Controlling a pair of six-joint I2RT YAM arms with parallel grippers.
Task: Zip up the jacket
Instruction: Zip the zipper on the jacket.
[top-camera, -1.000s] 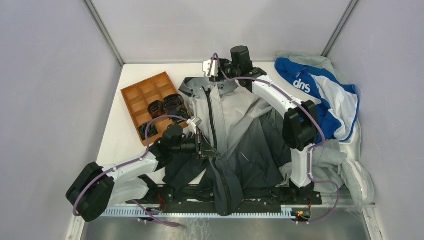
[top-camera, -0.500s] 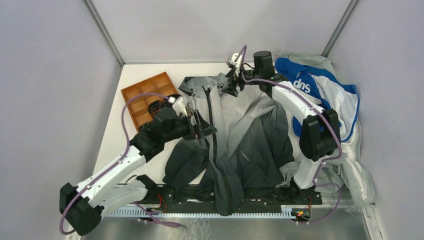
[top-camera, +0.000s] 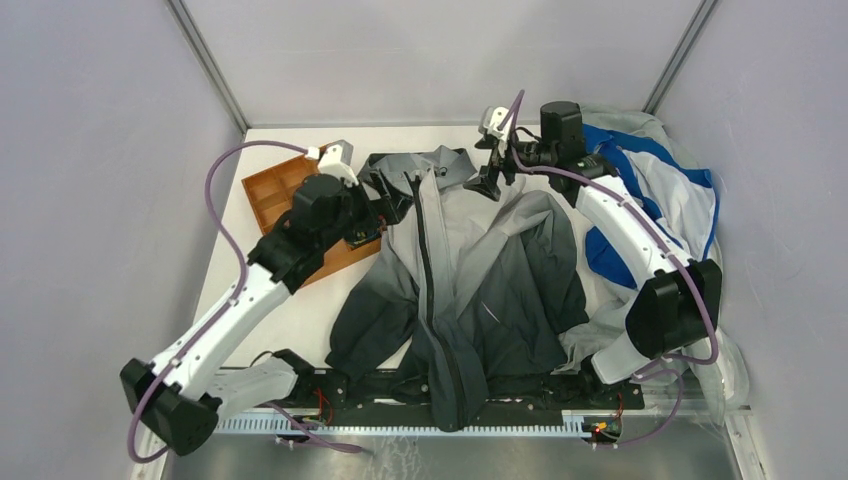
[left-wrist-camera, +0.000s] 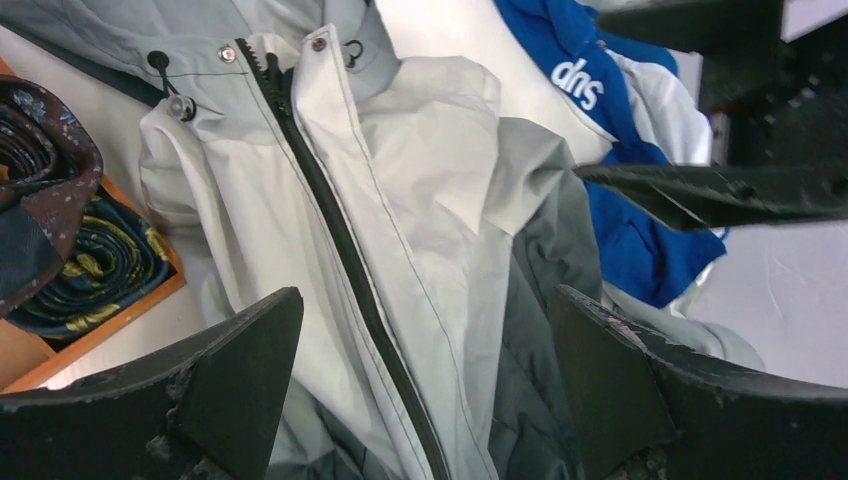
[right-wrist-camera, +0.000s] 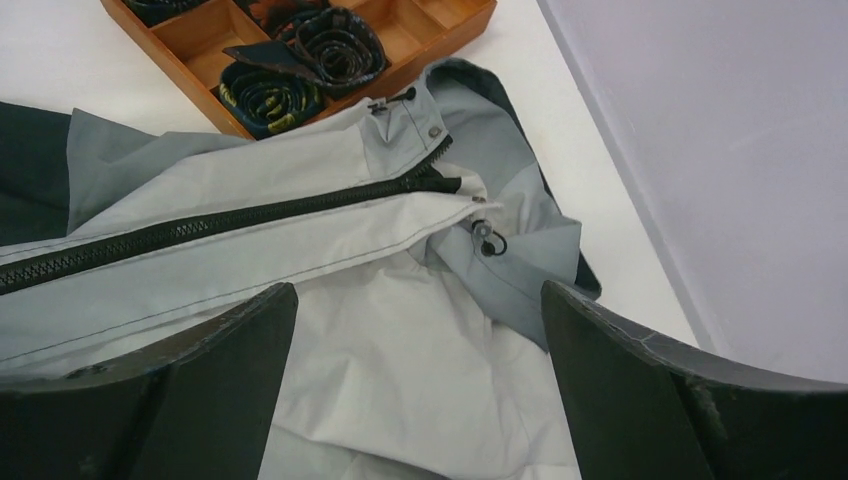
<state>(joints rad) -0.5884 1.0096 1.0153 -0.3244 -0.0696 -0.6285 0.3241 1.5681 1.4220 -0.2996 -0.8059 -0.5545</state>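
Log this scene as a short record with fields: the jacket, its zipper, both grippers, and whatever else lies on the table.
jacket: spread front up, collar at the far side, hem toward the arm bases
zipper: teeth joined up to the collar
left gripper: open, holding nothing, above the jacket near the tray
right gripper: open, holding nothing, above the collar area
wooden tray: left of the jacket, rolled ties in its compartments
blue-and-white garment: right of the jacket

The jacket (top-camera: 470, 270) is smooth, matt woven cloth. Its zipper (left-wrist-camera: 330, 215) has dull black teeth, and its snaps (left-wrist-camera: 319, 43) are shiny metal. The divided tray (top-camera: 265, 200) is perhaps satin-finished wood.
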